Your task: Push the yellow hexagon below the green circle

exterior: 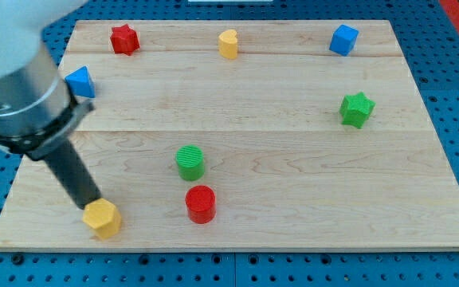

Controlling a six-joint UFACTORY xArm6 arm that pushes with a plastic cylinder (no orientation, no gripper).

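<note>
The yellow hexagon (102, 218) lies near the board's bottom left corner. My tip (91, 206) touches its upper left side. The green circle (190, 162) stands right of and above the hexagon, near the lower middle of the board. The red circle (201, 203) stands just below the green circle, slightly to its right, and to the right of the hexagon.
A blue triangle (80, 82) is at the left edge, partly behind the arm. A red star (123, 38), a yellow heart-like block (228, 44) and a blue block (343, 39) line the top. A green star (356, 109) is at the right. The wooden board (293, 199) sits on a blue surface.
</note>
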